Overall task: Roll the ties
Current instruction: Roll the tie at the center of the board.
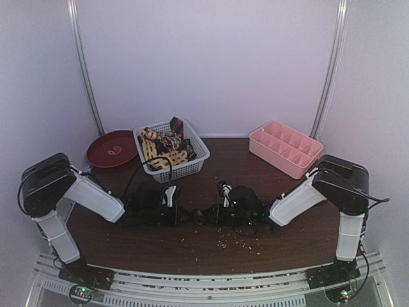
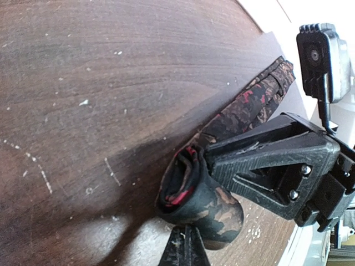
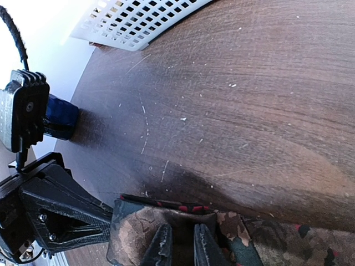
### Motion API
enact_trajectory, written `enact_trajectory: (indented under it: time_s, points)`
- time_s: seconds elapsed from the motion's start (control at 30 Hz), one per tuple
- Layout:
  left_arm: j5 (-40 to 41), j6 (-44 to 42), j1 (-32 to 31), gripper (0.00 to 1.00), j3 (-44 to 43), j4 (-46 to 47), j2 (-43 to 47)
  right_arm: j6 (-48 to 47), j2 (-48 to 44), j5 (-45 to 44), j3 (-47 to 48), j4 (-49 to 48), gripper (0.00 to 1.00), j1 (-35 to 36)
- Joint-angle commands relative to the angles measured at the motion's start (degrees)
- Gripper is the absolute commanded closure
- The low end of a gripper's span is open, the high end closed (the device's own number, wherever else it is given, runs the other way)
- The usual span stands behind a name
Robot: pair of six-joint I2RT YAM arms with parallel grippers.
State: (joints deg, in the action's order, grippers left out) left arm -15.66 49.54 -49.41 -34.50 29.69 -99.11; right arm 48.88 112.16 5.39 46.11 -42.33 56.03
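Note:
A dark tie with red and tan patches (image 2: 208, 202) lies partly rolled on the brown table (image 2: 83, 83). Its unrolled tail (image 2: 255, 100) runs off to the right. Both grippers meet at the roll in the middle of the table (image 1: 200, 217). My left gripper (image 2: 183, 235) has its fingers pressed together at the roll's edge. My right gripper (image 3: 183, 244) is pinched on the roll's fabric (image 3: 138, 227). Its fingers (image 2: 249, 166) grip the other side of the roll. More ties (image 1: 167, 146), tan-and-cream and dark, fill the white basket (image 1: 195, 160).
A dark red plate (image 1: 114, 148) sits at the back left beside the basket. A pink divided tray (image 1: 284, 148) stands at the back right. A small blue mug (image 3: 60, 116) stands near the left arm. White specks (image 1: 239, 238) dot the front of the table.

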Motion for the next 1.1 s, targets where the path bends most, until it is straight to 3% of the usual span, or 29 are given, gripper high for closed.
enact_trajectory:
  time_s: [0.0, 0.33, 0.63, 0.87, 1.07]
  points:
    - [-1.7, 0.2, -0.3, 1.00, -2.4, 3.8, -1.6, 0.6, -1.9, -0.1, -1.4, 0.3, 0.85, -0.8]
    - [-3.0, 0.3, -0.5, 1.00, -4.4, 4.4, -3.0, 2.5, -1.0, 2.7, -2.0, -2.7, 0.86, -1.9]
    - [-1.2, -1.1, -0.6, 1.00, -5.3, 1.5, -1.9, 10.0, 1.2, 8.0, -0.8, -5.3, 0.87, -1.1]
    - [0.9, -2.2, -0.7, 1.00, -5.3, -1.0, -0.8, 8.9, 0.8, 5.0, -1.7, -3.2, 0.87, -1.0]
    - [3.1, -2.8, -0.7, 1.00, -4.9, -3.7, -0.4, 2.1, -1.5, 2.2, 0.2, 1.8, 0.86, -1.1]
